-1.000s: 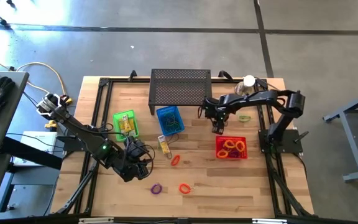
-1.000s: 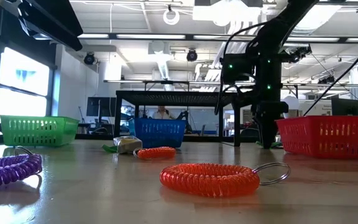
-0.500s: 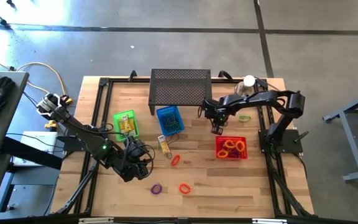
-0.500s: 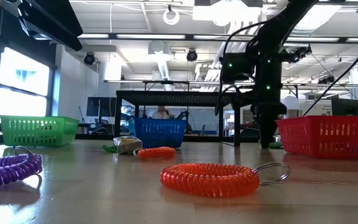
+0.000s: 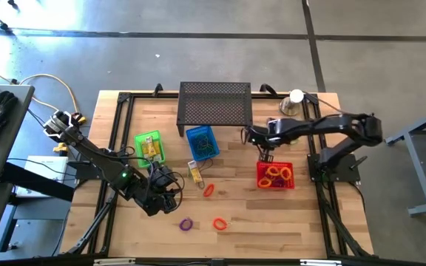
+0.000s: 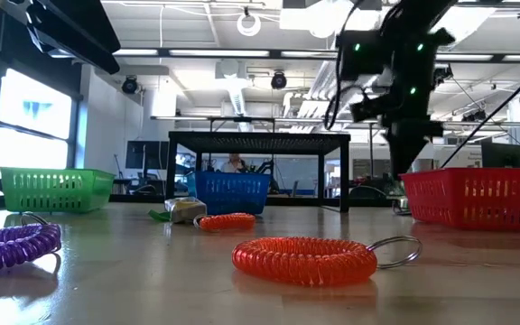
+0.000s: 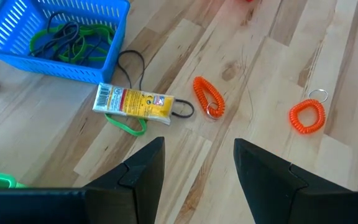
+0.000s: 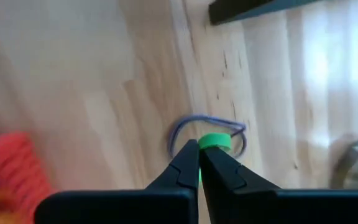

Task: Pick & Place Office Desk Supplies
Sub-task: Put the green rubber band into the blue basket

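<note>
On the left of the wooden bench (image 5: 287,222) the left claw (image 7: 194,163) hangs where it did a second ago, its fingers partly open and holding nothing, above loose supplies: a yellow rectangular packet (image 7: 134,101) lying on a green band just outside the blue plastic basket (image 7: 55,37), an orange coiled loop (image 7: 208,98) beside it, and a second orange coiled loop with a small metal ring (image 7: 307,115) farther off. A purple coiled loop (image 5: 186,223) also waits near the front edge. The change is on the right: the right claw (image 5: 266,154) has risen beside the red plastic basket (image 5: 275,176), its fingers pressed together on a small green band (image 8: 215,141). I judge this a carry toward a drop in the blue basket, though the band is still just behind the red basket's back rim
</note>
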Controlling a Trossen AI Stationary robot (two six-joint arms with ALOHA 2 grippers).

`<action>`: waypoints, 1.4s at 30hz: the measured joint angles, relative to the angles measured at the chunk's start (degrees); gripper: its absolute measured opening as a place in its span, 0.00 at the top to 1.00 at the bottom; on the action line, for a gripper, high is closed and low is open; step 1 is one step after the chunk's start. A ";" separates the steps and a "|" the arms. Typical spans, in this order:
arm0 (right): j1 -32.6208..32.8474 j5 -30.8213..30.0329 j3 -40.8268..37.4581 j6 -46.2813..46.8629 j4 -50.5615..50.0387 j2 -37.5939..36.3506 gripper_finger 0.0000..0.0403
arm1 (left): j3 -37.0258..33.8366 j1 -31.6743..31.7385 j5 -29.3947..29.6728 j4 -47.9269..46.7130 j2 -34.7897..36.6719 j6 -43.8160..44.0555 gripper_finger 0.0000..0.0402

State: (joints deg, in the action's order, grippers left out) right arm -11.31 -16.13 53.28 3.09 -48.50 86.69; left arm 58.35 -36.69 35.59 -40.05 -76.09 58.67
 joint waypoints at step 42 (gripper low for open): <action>7.34 6.14 6.05 -1.34 65.49 21.39 0.99 | -0.02 0.02 0.28 0.22 0.02 -4.39 0.54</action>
State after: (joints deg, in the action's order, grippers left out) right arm -3.97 -9.99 59.33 1.75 16.99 108.08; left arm 58.33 -36.67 35.88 -39.83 -76.07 54.28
